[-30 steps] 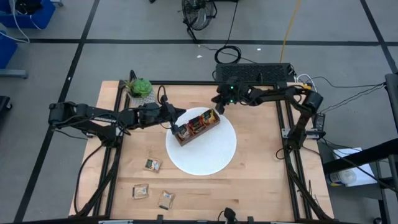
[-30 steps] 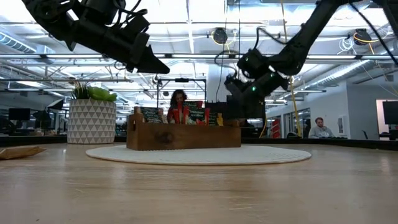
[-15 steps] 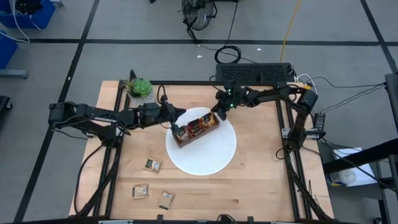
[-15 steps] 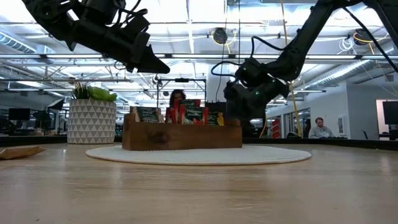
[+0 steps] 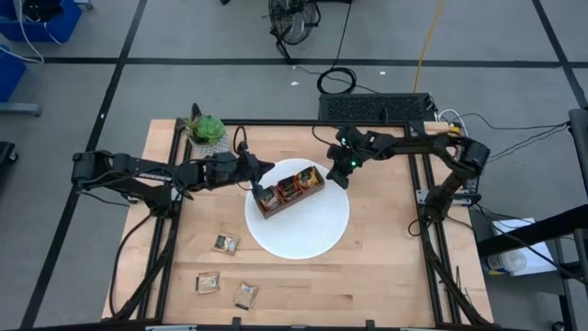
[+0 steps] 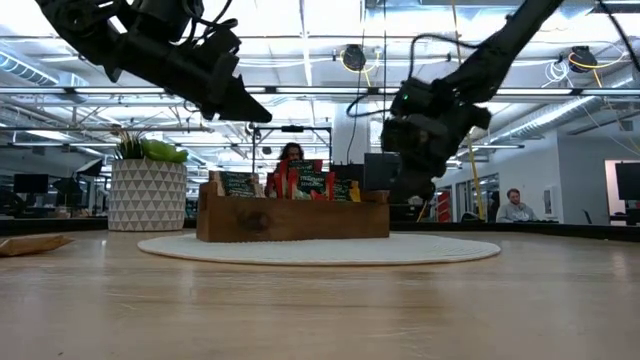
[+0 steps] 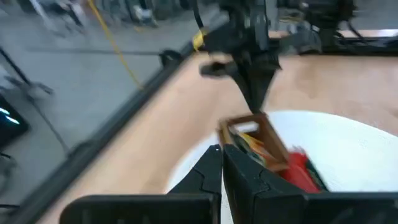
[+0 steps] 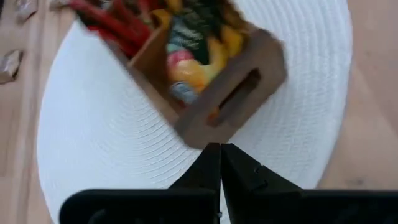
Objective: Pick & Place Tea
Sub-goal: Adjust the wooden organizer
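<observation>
Standing on white plate (image 5: 312,225), wooden tray (image 5: 290,188) is flanked by both grippers: left gripper (image 5: 260,188) and right gripper (image 5: 339,172), fingers pressed together, nothing held. Three tea sachets (image 5: 225,244) left well apart from tray on tabletop (image 5: 386,267), probably awaiting pickup.

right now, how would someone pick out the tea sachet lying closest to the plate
Start at the big round white plate mid-table. Three loose sachets lie on bare wood off its front-left side; the one wanted sits alone nearest the plate's rim, while the other two lie side by side closer to the table's front edge.
</observation>
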